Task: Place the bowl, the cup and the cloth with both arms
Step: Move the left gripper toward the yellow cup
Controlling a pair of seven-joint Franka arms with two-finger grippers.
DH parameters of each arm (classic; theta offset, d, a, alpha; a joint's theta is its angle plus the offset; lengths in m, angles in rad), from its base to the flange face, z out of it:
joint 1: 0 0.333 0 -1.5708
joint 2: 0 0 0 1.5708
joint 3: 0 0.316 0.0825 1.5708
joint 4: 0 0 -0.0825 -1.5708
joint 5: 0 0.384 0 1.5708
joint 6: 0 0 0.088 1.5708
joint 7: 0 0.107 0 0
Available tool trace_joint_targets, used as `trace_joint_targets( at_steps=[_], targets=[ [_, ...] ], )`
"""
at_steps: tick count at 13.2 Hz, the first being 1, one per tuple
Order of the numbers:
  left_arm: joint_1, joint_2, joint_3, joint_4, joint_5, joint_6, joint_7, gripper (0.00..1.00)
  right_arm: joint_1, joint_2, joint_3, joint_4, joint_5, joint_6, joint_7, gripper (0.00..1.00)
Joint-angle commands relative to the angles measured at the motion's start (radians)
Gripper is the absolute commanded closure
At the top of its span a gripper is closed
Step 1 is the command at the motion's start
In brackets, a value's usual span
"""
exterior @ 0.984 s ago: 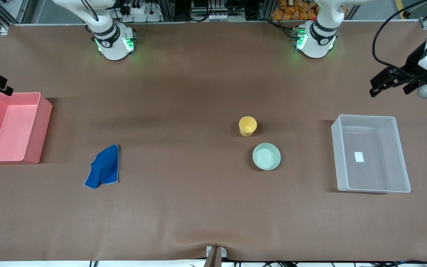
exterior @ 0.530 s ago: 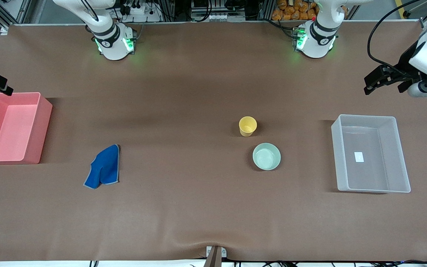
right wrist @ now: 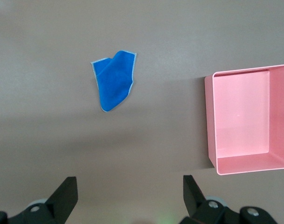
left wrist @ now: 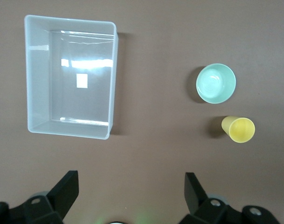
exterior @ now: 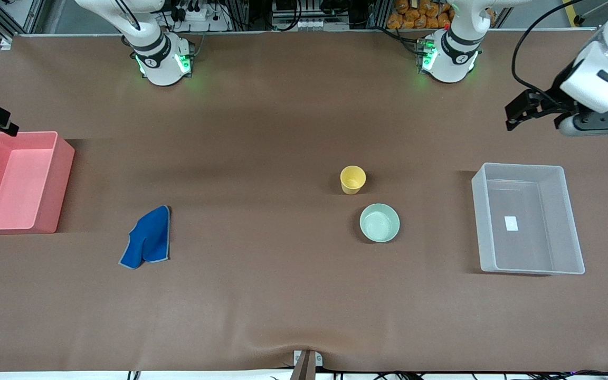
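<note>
No legible text; white label in clear bin blank.

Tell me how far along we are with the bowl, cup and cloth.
Nothing is placed yet. The bowl, cup and cloth all lie on the table; the pink bin and clear bin hold none of them. Neither arm holds anything: the left pincer is open, up above bare table near the clear bin, and the right pincer is open near the pink bin. All three placements remain.
</note>
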Motion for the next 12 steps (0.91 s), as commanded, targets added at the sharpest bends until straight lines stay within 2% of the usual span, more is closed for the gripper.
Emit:
trace_joint_targets(
  at_steps=[1, 4, 8, 12],
  targets=[
    [0.0, -0.002, -0.077, -0.077, -0.052, 0.068, -0.034, 0.0, -0.016, 0.005, 0.01, 0.02, -0.001, -0.016, 0.007, 0.0],
    [0.004, -0.015, -0.19, -0.286, -0.063, 0.27, -0.112, 0.0, -0.016, 0.005, 0.01, 0.02, -0.003, -0.016, -0.002, 0.0],
    [0.001, 0.034, -0.322, -0.456, -0.064, 0.519, -0.314, 0.0, -0.014, 0.007, 0.01, 0.02, -0.001, -0.016, -0.003, 0.0],
    [-0.013, 0.169, -0.372, -0.494, -0.05, 0.686, -0.446, 0.0, -0.007, 0.01, 0.014, 0.016, 0.005, -0.016, 0.003, 0.0]
  ],
)
